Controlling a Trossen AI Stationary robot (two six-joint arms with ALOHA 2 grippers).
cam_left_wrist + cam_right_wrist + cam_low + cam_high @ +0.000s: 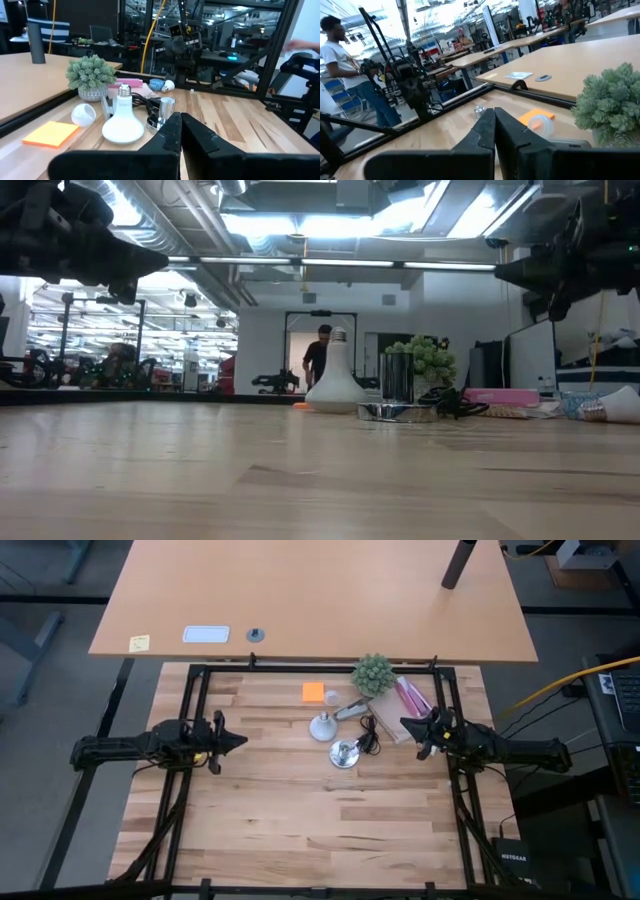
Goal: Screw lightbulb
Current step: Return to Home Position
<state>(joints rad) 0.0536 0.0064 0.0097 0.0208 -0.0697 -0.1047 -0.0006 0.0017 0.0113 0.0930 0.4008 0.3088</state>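
Observation:
The white lightbulb stands on its round head on the wooden table, its metal neck pointing up. Right beside it sits the shiny silver round base with its upright socket and black cord. My left gripper hovers shut above the table's left side, pointing level toward the bulb, with nothing between its fingers. My right gripper hovers shut at the right side, just beyond the cord, also holding nothing.
A potted green plant, an orange sticky pad, a grey oblong metal object and a pink box crowd the far middle behind the bulb. A black frame rims the table. A person stands beyond the left side.

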